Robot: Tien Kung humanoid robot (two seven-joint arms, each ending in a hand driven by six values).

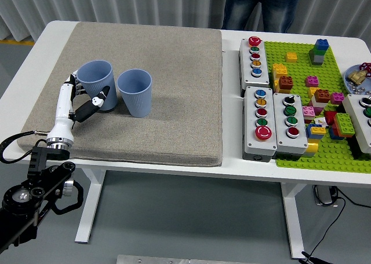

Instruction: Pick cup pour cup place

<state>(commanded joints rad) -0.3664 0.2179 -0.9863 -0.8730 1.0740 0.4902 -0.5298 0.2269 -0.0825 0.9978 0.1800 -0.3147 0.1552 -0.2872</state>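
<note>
Two blue cups stand close together on the grey mat (162, 90). My left hand (87, 99) has its fingers wrapped around the left cup (97, 84), which leans slightly to the left away from the other one. The right cup (135, 92) stands upright, its rim almost touching the held cup. I cannot see inside either cup well enough to tell what they hold. My right hand is out of the picture.
Four grey button boxes (260, 121) stand to the right of the mat. A green baseplate (324, 154) with several loose bricks lies at the far right. A person (261, 6) stands at the far edge of the table.
</note>
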